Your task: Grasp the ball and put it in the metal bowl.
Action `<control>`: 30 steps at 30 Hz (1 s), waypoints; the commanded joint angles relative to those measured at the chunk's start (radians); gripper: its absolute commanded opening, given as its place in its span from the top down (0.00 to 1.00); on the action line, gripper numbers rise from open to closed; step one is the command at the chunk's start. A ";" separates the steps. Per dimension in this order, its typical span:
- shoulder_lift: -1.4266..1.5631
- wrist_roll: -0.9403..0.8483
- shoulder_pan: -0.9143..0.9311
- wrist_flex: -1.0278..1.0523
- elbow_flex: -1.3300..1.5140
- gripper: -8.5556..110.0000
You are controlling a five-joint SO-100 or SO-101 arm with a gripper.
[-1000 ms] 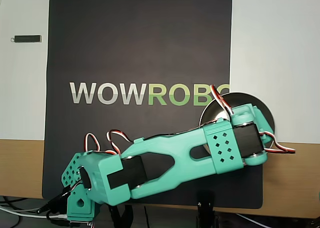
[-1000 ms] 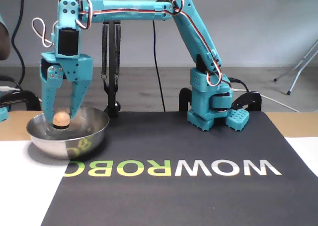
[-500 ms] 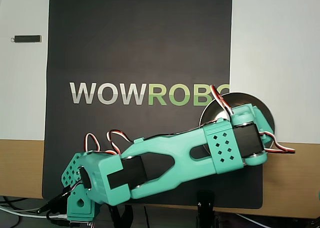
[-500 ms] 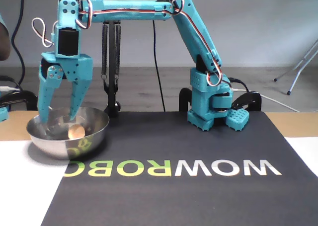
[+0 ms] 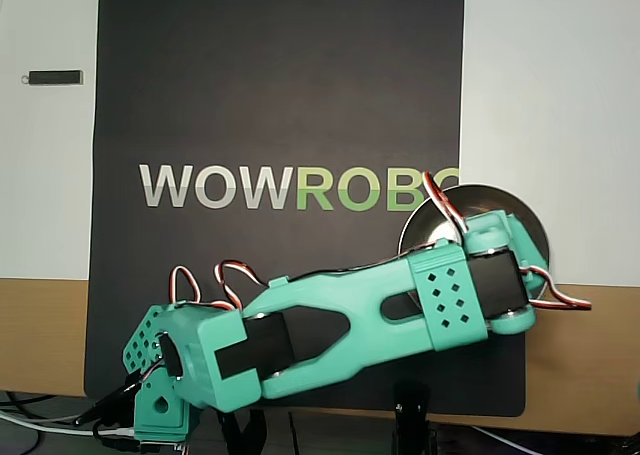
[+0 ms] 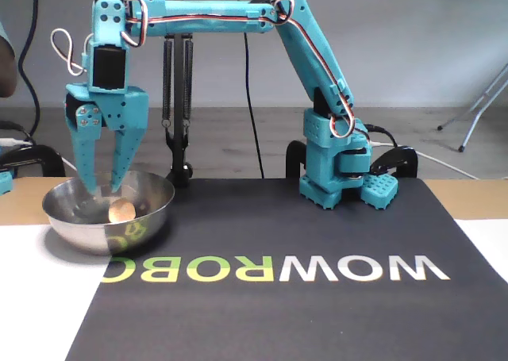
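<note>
Your gripper (image 6: pixel 101 188) hangs spread open above the bowl (image 6: pixel 79 232) at the mat's (image 6: pixel 317 297) corner; the ball (image 6: pixel 121 210) rests inside, released.

The metal bowl (image 6: pixel 107 218) is polished steel, glossy and mirror-like. The ball (image 6: pixel 121 210) looks like smooth, pale wood. The arm (image 6: pixel 309 59) and claw (image 6: pixel 99 188) are matt teal plastic. The mat (image 6: pixel 317 313) is matt black.
</note>
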 commanded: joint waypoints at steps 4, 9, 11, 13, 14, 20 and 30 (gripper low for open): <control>0.015 0.008 0.003 0.006 -0.006 0.85; 0.017 -0.002 0.005 0.067 -0.008 0.90; 0.018 -0.002 0.005 0.083 -0.008 0.92; 0.021 -0.002 0.003 0.089 -0.008 0.93; 0.021 -0.002 0.003 0.089 -0.008 0.93; 0.025 0.006 0.002 0.089 -0.014 0.93; 0.095 0.006 -0.032 0.133 -0.005 0.93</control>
